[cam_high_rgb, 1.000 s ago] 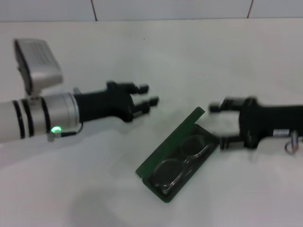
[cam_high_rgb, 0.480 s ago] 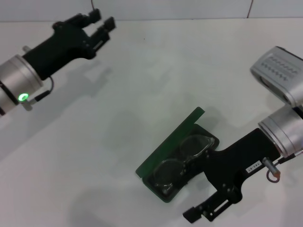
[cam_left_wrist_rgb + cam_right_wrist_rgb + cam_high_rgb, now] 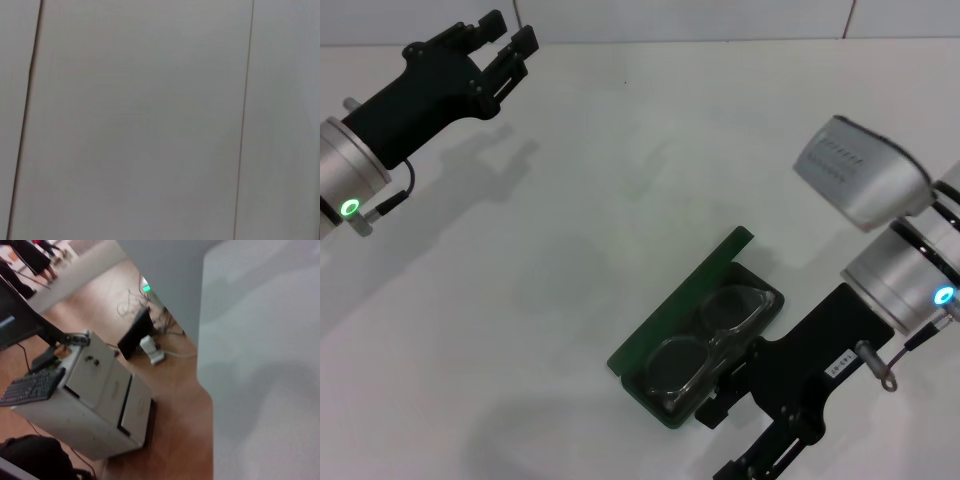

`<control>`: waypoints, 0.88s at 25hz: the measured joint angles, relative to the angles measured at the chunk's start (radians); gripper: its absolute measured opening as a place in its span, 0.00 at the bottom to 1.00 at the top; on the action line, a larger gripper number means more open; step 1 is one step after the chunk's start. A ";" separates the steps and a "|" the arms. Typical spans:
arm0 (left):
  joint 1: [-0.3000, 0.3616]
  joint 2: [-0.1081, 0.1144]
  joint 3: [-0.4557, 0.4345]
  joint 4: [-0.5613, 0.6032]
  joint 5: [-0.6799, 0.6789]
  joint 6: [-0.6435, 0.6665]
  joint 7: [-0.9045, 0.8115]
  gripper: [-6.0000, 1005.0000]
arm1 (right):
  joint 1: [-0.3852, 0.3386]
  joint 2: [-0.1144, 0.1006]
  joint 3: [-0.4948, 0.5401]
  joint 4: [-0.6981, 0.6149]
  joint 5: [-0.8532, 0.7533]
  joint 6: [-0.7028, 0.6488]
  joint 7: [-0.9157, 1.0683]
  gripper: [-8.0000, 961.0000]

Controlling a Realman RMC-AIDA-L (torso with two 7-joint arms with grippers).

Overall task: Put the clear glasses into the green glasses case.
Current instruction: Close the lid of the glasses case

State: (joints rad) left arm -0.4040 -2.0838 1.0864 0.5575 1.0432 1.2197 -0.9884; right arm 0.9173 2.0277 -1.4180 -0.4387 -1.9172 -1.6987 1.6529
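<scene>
Both sets of jaws stand open and hold nothing, while the clear glasses (image 3: 712, 332) lie inside the open green glasses case (image 3: 696, 338).

From where I stand, the left gripper (image 3: 503, 40) is raised near the far left of the white table (image 3: 650, 140), well apart from the case, its black fingers (image 3: 518, 45) a little parted; the right gripper (image 3: 740, 445) sits low at the near right, just beside the case's near end, its fingers spread wide. Lying at a slant on the table, the case has its lid (image 3: 680, 300) tipped up along its left side, and the glasses rest lenses-up in the dark lining. Off the table's edge, the right wrist view shows a wooden floor (image 3: 165, 405) with a pale cabinet (image 3: 95, 405) and a keyboard (image 3: 31, 387).
</scene>
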 joint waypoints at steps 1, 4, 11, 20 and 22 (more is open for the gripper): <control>0.000 0.000 0.000 0.000 0.000 0.000 0.000 0.45 | 0.006 0.000 -0.027 0.000 0.010 0.012 0.020 0.80; 0.000 0.000 0.000 -0.001 0.004 0.001 0.000 0.45 | 0.020 0.000 -0.105 -0.003 0.034 0.039 0.067 0.80; 0.002 -0.001 0.005 -0.001 0.006 0.004 -0.001 0.45 | 0.036 0.000 -0.290 -0.021 0.137 0.130 0.121 0.80; 0.003 -0.001 0.007 -0.002 0.009 0.004 0.000 0.45 | 0.047 0.000 -0.352 -0.040 0.159 0.215 0.150 0.80; 0.003 -0.001 0.005 -0.003 0.009 0.004 0.000 0.45 | 0.049 0.000 -0.352 -0.040 0.159 0.233 0.151 0.80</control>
State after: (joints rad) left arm -0.4009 -2.0845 1.0917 0.5545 1.0522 1.2242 -0.9886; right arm 0.9667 2.0278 -1.7700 -0.4786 -1.7580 -1.4658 1.8041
